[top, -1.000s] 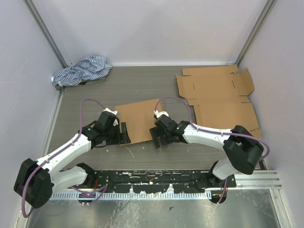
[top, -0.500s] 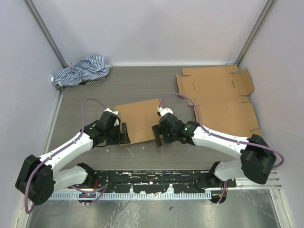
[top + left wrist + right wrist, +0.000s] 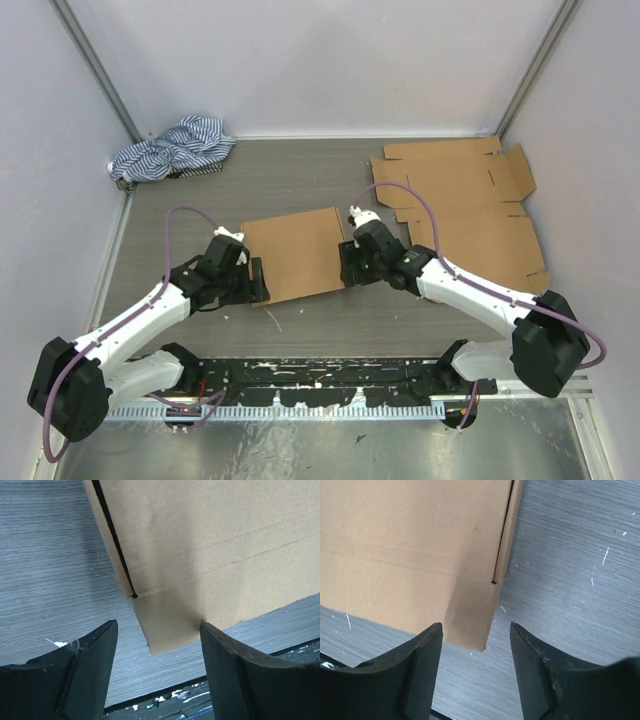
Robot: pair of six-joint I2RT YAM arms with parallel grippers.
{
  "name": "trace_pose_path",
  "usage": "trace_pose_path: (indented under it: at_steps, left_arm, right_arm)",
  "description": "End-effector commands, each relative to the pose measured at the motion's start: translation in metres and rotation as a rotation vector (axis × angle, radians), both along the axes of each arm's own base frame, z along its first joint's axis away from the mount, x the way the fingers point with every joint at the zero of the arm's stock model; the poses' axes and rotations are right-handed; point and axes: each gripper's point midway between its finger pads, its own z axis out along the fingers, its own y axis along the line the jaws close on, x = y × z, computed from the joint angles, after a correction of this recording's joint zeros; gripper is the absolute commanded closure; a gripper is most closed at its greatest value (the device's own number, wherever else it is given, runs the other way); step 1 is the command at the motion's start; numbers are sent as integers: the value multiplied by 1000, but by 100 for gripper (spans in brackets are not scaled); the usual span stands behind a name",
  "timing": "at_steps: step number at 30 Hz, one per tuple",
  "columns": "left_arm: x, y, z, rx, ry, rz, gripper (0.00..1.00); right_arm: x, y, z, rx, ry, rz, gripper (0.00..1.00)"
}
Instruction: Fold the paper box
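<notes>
Your paper box (image 3: 297, 255) stands folded up with its lid closed in the middle of the table (image 3: 290, 180), one plain brown face up. It looks close to square from above, so you cannot pick out a clear long axis. It sits slightly skewed to the table's edges, its right side swung a little toward the far wall. Being closed, it shows no interior. A dark seam runs along each side edge and stops short of the near corners.

Your left gripper (image 3: 258, 280) is at the box's near-left corner. In the left wrist view its jaws stand wide apart, with that corner (image 3: 165, 630) pointing into the gap between them. Your right gripper (image 3: 347, 268) is at the near-right corner. In the right wrist view its jaws are also apart and the corner (image 3: 467, 630) lies between them. Neither pair is clamped on the cardboard.

Several unfolded cardboard blanks (image 3: 460, 200) lie overlapping on the far-right part of the table. A crumpled striped cloth (image 3: 170, 148) sits in the table's far-left corner.
</notes>
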Motion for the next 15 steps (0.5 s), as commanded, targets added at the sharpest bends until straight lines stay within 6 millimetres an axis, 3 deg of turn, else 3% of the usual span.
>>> trace_pose_path:
  at_steps: [1, 7, 15]
  left_arm:
    - [7, -3, 10, -5, -30, 3, 26]
    - [8, -5, 13, -17, -30, -3, 26]
    - [9, -8, 2, -4, -3, -10, 27]
  right_arm:
    - [11, 21, 4, 126, -2, 66, 43]
    - [4, 28, -18, 142, 67, 101, 59]
    - [2, 19, -48, 84, 103, 65, 64]
